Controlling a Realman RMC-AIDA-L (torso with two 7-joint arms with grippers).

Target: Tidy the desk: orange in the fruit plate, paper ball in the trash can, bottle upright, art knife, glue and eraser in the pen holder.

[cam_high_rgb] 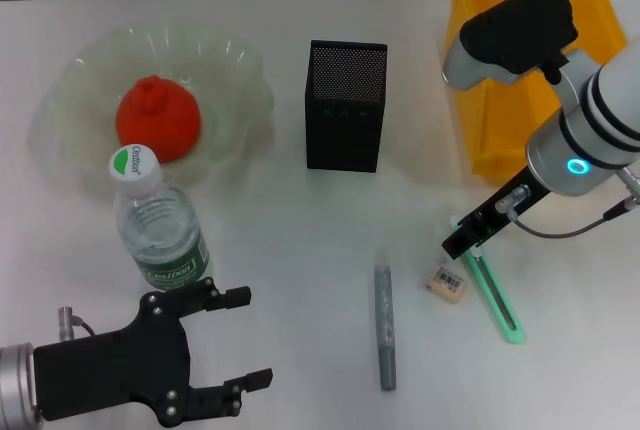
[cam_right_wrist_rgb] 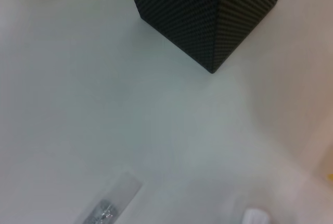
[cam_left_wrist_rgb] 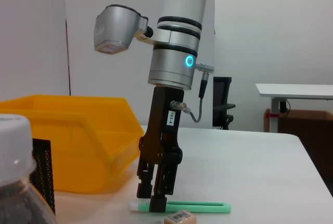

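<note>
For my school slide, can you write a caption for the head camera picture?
Right gripper lowers onto the green art knife beside the eraser; orange in fruit plate, bottle upright.

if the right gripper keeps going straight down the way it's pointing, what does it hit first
Most likely the green art knife: the right gripper points straight down at its far end, almost touching. The eraser lies just beside that line, so depth is a little uncertain.

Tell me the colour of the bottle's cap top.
Green, on a white cap; it shows best in the head view.
</note>
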